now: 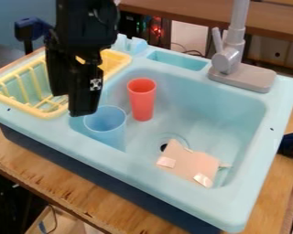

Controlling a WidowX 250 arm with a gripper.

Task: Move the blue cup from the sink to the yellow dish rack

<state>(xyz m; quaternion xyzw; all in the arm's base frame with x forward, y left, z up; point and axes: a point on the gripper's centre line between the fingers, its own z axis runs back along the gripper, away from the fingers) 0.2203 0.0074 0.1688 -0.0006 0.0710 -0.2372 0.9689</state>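
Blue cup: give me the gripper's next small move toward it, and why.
Probably ease the gripper sideways, toward the red cup, before lowering; its lower end appears at the blue cup's rack-side edge, not centered over the opening.

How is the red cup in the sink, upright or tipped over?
Upright. The red cup has its round rim at the top, and its narrower base is down in the sink.

The arm (84,27) and faucet (237,23) are cut off above. The pincer (71,103) partly hides the yellow rack (33,87); a pinkish sheet (190,161), the drain (164,147).
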